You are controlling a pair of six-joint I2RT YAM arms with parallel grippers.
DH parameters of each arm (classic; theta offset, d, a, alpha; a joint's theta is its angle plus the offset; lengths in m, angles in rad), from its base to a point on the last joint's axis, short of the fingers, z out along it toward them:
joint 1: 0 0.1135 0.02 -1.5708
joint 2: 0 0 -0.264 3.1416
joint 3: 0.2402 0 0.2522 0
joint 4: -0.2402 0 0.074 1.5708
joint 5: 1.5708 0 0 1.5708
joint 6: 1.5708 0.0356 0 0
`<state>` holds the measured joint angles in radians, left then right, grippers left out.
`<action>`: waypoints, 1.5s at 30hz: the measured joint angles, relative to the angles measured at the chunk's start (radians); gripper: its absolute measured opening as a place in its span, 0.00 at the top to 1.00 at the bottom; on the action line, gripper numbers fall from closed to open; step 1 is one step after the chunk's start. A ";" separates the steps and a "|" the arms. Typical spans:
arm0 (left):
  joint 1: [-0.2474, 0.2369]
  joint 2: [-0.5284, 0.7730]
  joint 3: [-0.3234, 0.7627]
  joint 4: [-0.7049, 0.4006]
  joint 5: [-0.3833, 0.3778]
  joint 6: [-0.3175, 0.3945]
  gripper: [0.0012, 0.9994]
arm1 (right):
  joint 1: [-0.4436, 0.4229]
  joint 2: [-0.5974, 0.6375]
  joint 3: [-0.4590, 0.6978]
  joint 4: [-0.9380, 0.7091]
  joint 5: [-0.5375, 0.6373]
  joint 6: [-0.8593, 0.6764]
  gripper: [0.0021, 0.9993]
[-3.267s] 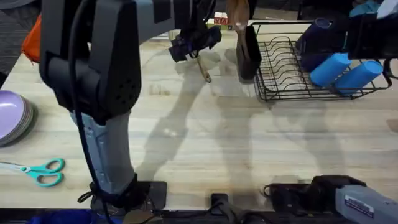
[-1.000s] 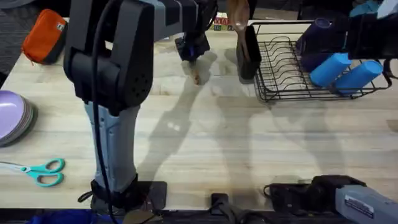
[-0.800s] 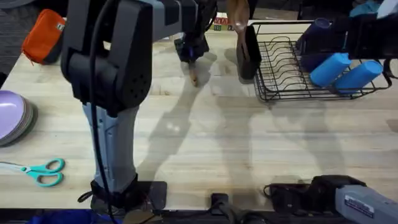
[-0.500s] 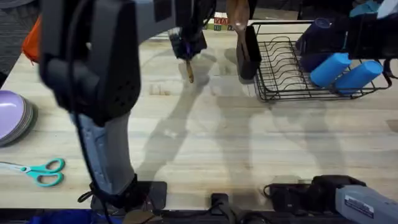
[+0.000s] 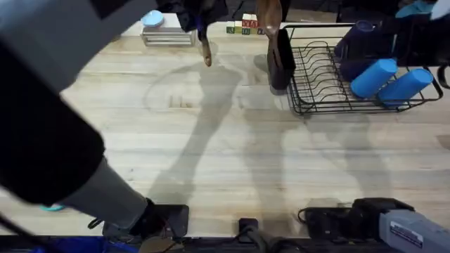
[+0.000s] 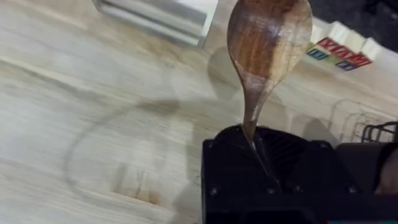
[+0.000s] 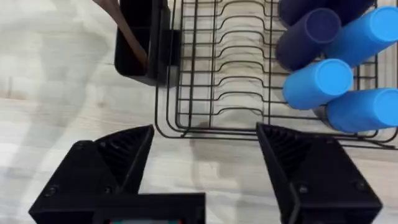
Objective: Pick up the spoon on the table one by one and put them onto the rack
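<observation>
The pale plank surface stretches wide and mostly bare beneath the two arms, with long shadows crossing its middle. At its far edge, the left claw is raised above the wood and closed tight on the thin handle of a slim brown spoon. In the left wrist view the handle runs out from between the black fingers and the oval bowl stands well beyond the fingertips. From overhead the spoon hangs below the dark mass of the left claw, clear of the surface, casting its shadow on the planks beside it.

Just beyond this claw sits a white stacked tray with a light blue round thing on top, and next to it a short row of small coloured blocks. Off to the claw's right side stands the black wire rack, its tall box-shaped caddy at the nearer end. A bigger wooden spoon already stands upright in that caddy. Blue cups and a dark purple one lie on the rack's far end.

The right claw is held above the surface with its two fingers spread wide apart and nothing between them. Ahead of it lie the rack, the caddy and the blue cups.
</observation>
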<state>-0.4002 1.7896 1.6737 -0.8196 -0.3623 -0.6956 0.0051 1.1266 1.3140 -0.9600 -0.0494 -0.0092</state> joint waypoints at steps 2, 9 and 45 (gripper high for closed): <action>-0.011 -0.029 0.000 0.000 -0.019 0.020 0.96 | 0.000 -0.020 0.000 0.005 0.000 -0.006 0.00; -0.094 -0.120 0.000 -0.002 -0.093 0.081 0.96 | 0.000 -0.088 0.000 0.017 0.000 -0.049 0.00; -0.321 -0.542 -0.242 0.019 -0.181 0.287 0.96 | 0.000 -0.189 0.002 0.009 0.001 -0.093 0.00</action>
<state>-0.7212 1.2472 1.4317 -0.8008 -0.5432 -0.4089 0.0051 0.9379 1.3155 -0.9508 -0.0486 -0.1027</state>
